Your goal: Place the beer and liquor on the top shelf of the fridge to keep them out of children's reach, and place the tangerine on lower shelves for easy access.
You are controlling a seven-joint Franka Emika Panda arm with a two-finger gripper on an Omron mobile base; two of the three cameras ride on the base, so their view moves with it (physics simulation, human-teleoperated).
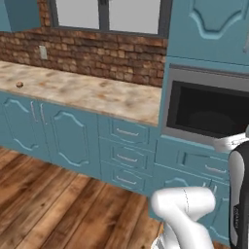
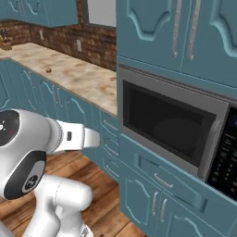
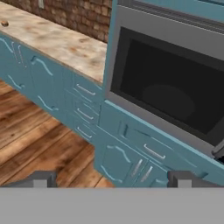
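In the hand view my gripper (image 3: 111,180) is open, its two dark fingertips (image 3: 39,179) wide apart with nothing between them. It points at blue cabinet drawers below a built-in microwave (image 3: 175,87). A small round tan-brown thing, apparently the tangerine (image 1: 19,84) (image 2: 48,70) (image 3: 3,22), lies far to the left on the marble counter (image 1: 97,95), well away from the gripper. The beer, the liquor and the fridge with its shelves are out of view.
The microwave (image 1: 209,112) (image 2: 171,125) sits in a tall blue cabinet column to the right of the counter. Blue drawers and doors (image 1: 126,146) run under the counter. A brick wall (image 1: 97,53) and a window stand behind it. The floor (image 1: 48,209) is wood.
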